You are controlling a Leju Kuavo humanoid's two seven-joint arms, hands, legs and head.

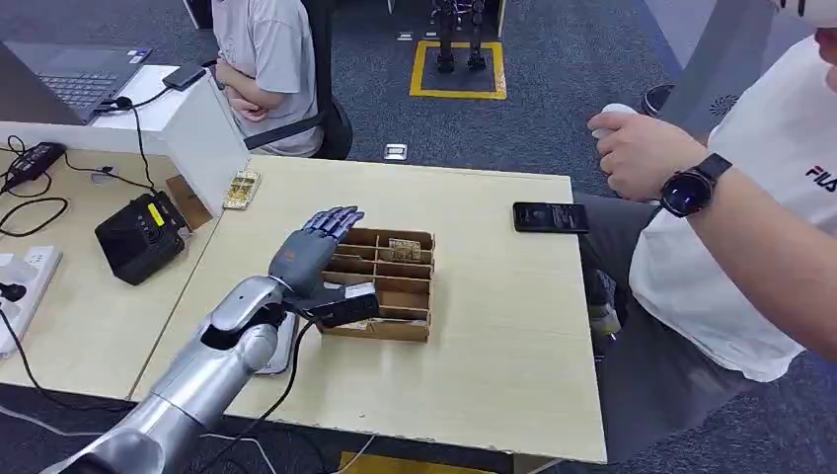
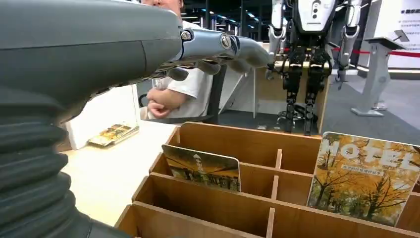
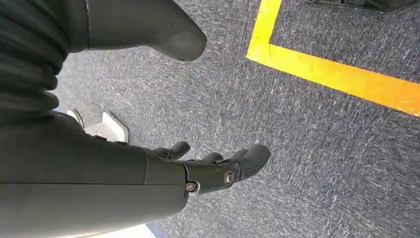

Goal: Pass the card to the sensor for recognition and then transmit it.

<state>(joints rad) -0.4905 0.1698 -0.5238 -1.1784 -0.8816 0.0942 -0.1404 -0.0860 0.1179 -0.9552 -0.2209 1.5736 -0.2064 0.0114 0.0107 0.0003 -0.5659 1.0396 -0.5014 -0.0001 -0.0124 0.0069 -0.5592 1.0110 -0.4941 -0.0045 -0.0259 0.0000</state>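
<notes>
The left hand [image 1: 314, 249] is held over the left end of the cardboard box [image 1: 380, 283] near the middle of the counter [image 1: 494, 336], its fingers [image 2: 218, 47] stretched out flat with nothing in them. Two cards stand upright in the box's slots, one card [image 2: 204, 168] just below the hand and the hotel card [image 2: 364, 178] further along. Bare counter lies to the right of the box as far as a phone [image 1: 550, 216] near the far right edge. A black reader [image 1: 140, 237], probably the sensor, sits on the counter to the left. The right hand [image 3: 198, 173] hangs above carpet, loosely spread and holding nothing.
</notes>
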